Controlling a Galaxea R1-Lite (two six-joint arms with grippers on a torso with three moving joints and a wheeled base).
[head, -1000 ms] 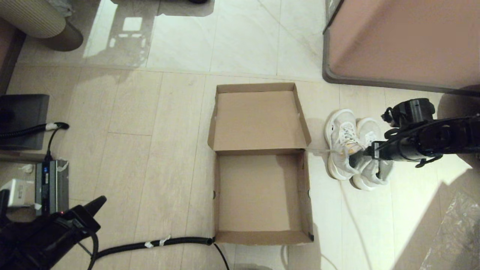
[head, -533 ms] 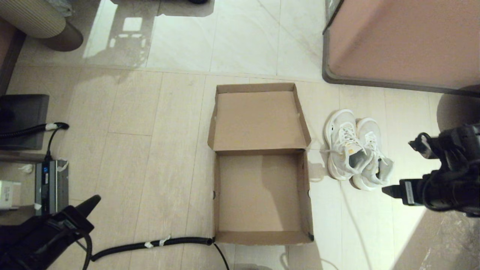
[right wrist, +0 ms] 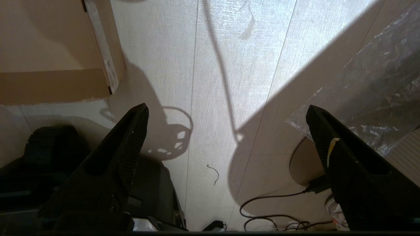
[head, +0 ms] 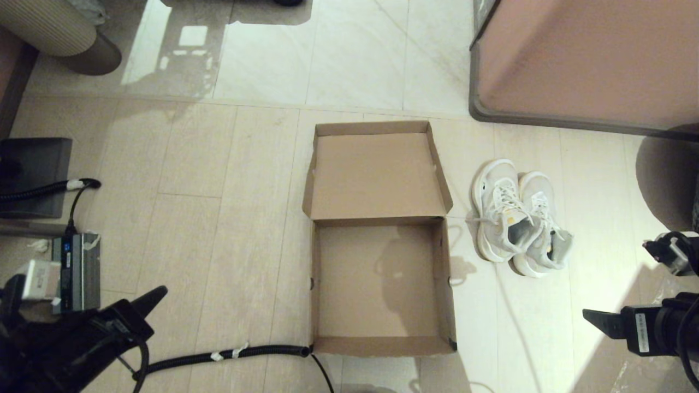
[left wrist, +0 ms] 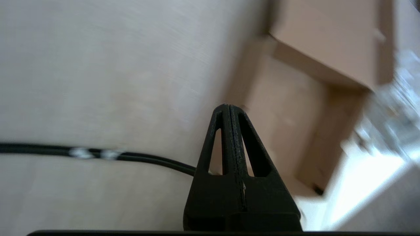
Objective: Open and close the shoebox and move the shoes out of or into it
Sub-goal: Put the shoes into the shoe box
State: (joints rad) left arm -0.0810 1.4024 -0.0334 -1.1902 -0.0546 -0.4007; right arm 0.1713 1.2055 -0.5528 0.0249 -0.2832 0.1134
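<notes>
The right arm reaches in low from the right edge of the head view, near the robot, with its right claw (head: 595, 319) pointing left over the floor (head: 218, 218), well apart from both the shoes and the box. Its fingers (right wrist: 121, 154) are spread wide, released, holding and touching nothing; bare floor and a crumpled clear plastic sheet (right wrist: 377, 85) show between and beyond them. The left arm sits at the near left corner, its left claw (head: 150, 300) aimed up and to the right toward the box; its two fingers (left wrist: 229, 131) are pressed flat together, clenched on nothing.

The shoebox (head: 379, 240) lies open in the middle of the floor, its long axis running near to far, the lid folded back flat on the far side, the tray empty. The shoes (head: 516, 218) stand side by side on the floor just right of the box, toes pointing away from the robot, heels toward it, long axes near to far and leaning slightly. A black corrugated hose (head: 229, 355) runs along the floor to the near left corner of the box
</notes>
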